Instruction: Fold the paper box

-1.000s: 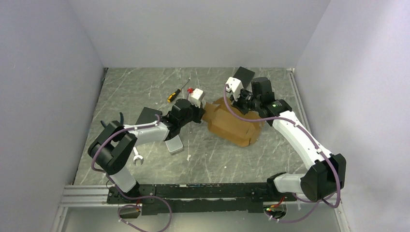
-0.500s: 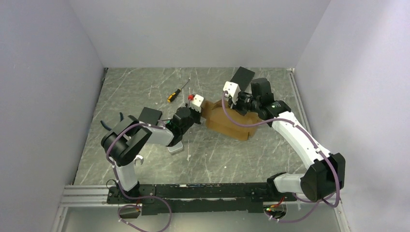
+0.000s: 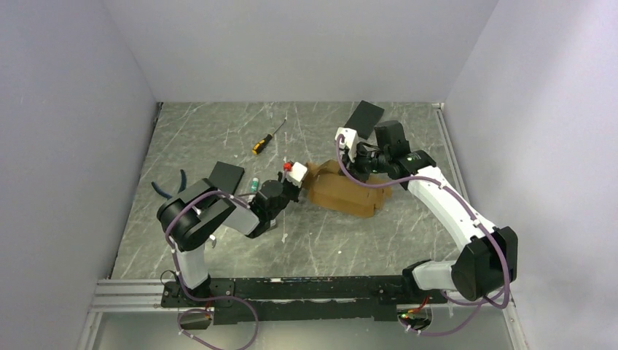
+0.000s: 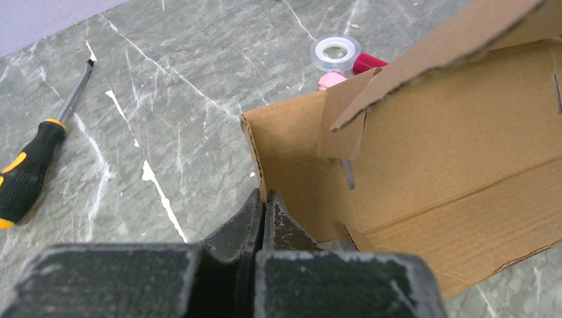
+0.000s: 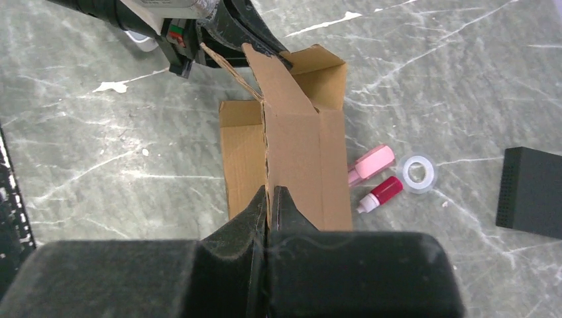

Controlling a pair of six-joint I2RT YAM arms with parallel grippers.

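Pinching the paper box (image 3: 342, 191) at opposite edges, left jaws and right jaws alike, open tabletop (image 3: 328, 240) nearside.

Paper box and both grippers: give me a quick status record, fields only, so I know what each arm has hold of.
paper box: partly folded, held up off the table, panels raised, one end open
left gripper: shut on the edge of the box's end wall
right gripper: shut on the edge of a raised panel
beside the box: tape roll, pink bottle, red bottle
screwdriver: lying apart from the box, untouched
fold: not finished
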